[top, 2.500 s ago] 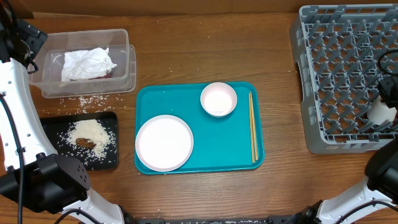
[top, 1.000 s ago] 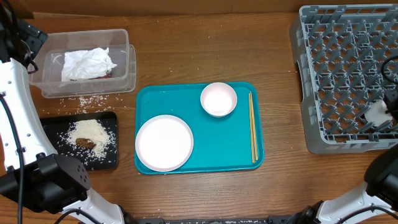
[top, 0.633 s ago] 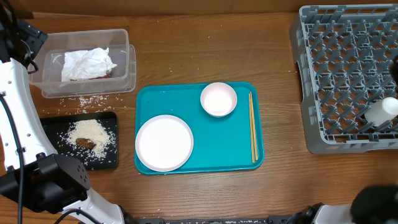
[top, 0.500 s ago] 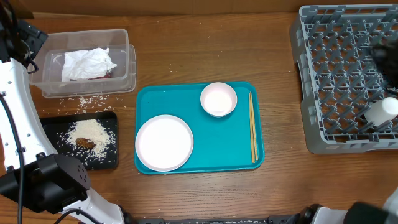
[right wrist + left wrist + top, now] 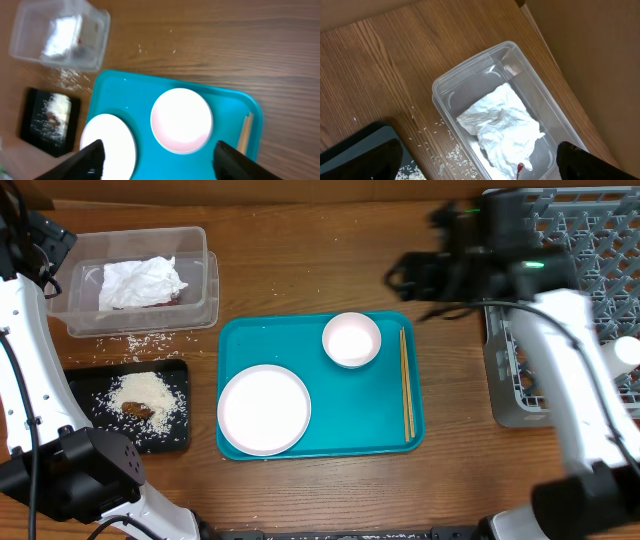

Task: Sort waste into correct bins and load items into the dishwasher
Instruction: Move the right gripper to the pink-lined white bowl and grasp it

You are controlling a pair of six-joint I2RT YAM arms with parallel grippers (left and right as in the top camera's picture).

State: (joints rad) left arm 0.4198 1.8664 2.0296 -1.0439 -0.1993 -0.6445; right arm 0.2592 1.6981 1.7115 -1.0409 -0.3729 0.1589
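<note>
My right gripper (image 5: 410,277) hangs open and empty above the back of the teal tray, over a small white bowl (image 5: 351,338) (image 5: 181,120). A white plate (image 5: 264,409) and wooden chopsticks (image 5: 406,395) lie on the same tray. A white cup (image 5: 625,352) lies in the grey dishwasher rack (image 5: 560,240). My left gripper (image 5: 480,170) is open above the clear tub (image 5: 205,270), which holds a crumpled napkin (image 5: 502,125) over a red wrapper (image 5: 520,169). The black tray (image 5: 100,375) carries rice and a brown scrap (image 5: 138,410).
The teal serving tray (image 5: 350,420) fills the middle of the table. Loose rice grains (image 5: 140,340) lie on the wood between the tub and the black tray. My right arm stretches from the rack's left edge across to the tray.
My right gripper opened, left the cup lying in the rack, and swung left to above the bowl on the teal tray. The left arm has not moved.
</note>
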